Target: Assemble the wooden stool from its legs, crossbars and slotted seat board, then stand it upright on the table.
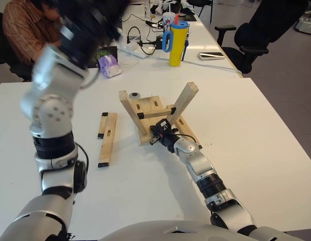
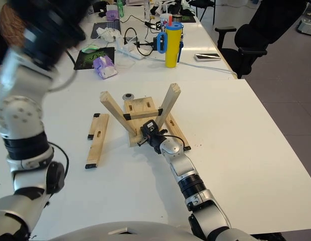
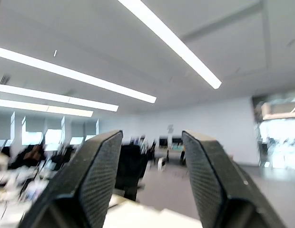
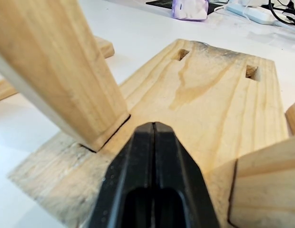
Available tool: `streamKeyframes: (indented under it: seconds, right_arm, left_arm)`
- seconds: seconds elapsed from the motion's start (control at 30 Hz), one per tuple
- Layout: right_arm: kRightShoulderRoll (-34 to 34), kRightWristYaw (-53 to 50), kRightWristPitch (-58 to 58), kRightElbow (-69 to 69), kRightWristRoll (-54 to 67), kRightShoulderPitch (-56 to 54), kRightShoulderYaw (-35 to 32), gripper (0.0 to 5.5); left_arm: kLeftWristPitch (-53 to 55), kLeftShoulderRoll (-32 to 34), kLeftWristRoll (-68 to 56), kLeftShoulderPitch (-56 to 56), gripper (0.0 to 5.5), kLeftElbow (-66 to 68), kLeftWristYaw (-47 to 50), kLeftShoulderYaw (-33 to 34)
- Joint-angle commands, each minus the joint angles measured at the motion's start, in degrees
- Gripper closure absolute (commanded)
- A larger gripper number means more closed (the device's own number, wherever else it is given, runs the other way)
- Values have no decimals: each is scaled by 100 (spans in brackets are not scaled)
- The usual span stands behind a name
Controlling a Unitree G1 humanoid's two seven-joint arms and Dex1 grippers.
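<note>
Right gripper (image 4: 154, 130): fingers pressed together with nothing between them, tips low over the slotted seat board (image 4: 219, 95), between the feet of the two fitted legs; contact with the wood cannot be confirmed.

Stool, partly assembled, sits at the centre of the white table (image 1: 256, 130). Seat board lies flat, pale unfinished pine. Left leg (image 1: 131, 113) and right leg (image 1: 184, 100) stand seated in the board's slots at its 6 o'clock end, splaying outward toward 10 and 2 o'clock. One crossbar (image 1: 156, 113) with dark ends bridges them partway up. Two slots (image 4: 181, 54) at the board's 12 o'clock end are unfilled.

Loose parts lie flat at 9 o'clock of the stool, apart from it: a longer slotted wooden piece (image 1: 108, 139) and, touching along its side, a shorter bar (image 1: 103, 125) with dark ends.

Left gripper (image 3: 152, 137): raised high at 10 o'clock, aimed at the ceiling lights, fingers (image 3: 97, 175) apart, holding nothing.

Containers: a yellow tumbler (image 1: 177, 44) with blue lid and handle stands upright at 12 o'clock on the adjoining desk; lid on, contents cannot be told.

Other items: small grey round object (image 1: 134, 95) just beyond the board at 11 o'clock; purple packet (image 1: 110, 65) farther off at 10 o'clock; phone (image 1: 211, 55) at 1 o'clock
</note>
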Motion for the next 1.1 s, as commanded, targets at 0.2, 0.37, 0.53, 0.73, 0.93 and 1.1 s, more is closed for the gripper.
streamKeyframes:
  seconds: [0.2,0.37,0.53,0.73,0.93,1.1]
  right_arm:
    - [-231,108,594,561,-231,349,143,550]
    - [-245,105,486,499,-212,344,128,550]
    - [-164,19,288,-188,26,434,-158,550]
    - [-862,877,1134,-2490,284,636,49,550]
    - [-1322,2158,2143,-3159,994,63,321,550]
    - [-694,1925,1743,-2158,895,-744,345,550]
  left_arm:
    - [-1290,-480,1949,815,317,474,961,-679]
    - [-1809,-385,2668,124,317,-785,1679,154]
    - [-1232,-236,3391,2055,317,-1384,1920,372]
    - [-585,-427,3590,3506,317,-1237,1825,64]
    - [-410,-731,3795,3276,317,-951,1917,-102]
    - [-379,-867,3886,3209,317,-854,1851,-199]
